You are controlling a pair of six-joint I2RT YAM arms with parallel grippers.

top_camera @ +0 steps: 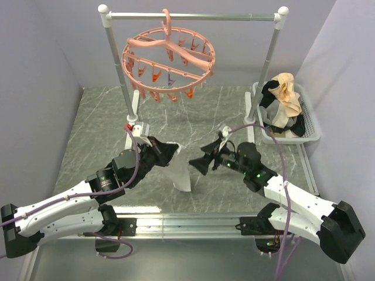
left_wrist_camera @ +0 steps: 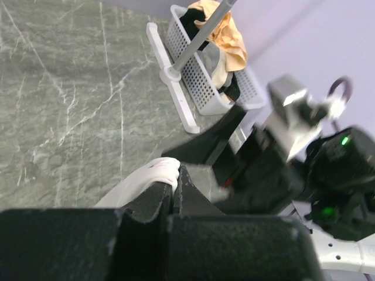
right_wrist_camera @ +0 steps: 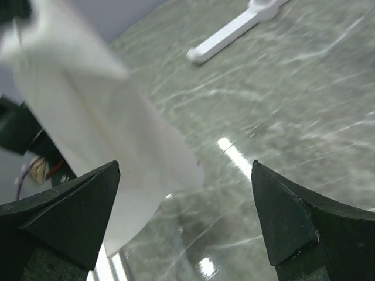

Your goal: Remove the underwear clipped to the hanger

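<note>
The salmon-pink hanger [top_camera: 169, 61] hangs from the silver rail, and I see no garment on its clips. My left gripper [top_camera: 170, 151] is shut on a pale grey-white piece of underwear [top_camera: 180, 170] that droops toward the table. In the left wrist view the fabric [left_wrist_camera: 146, 178] is pinched between the closed fingertips of that gripper [left_wrist_camera: 176, 175]. My right gripper [top_camera: 196, 164] stands open just right of the cloth. In the right wrist view the underwear [right_wrist_camera: 99, 129] hangs in front of the left finger, and across the left part of the gap of the right gripper [right_wrist_camera: 184, 199], with only table behind the right part.
A white basket [top_camera: 310, 126] at the back right holds a heap of black and cream underwear [top_camera: 284, 96]. The rail's two posts stand on white feet [right_wrist_camera: 234, 29] on the grey marble table. Purple walls close in both sides.
</note>
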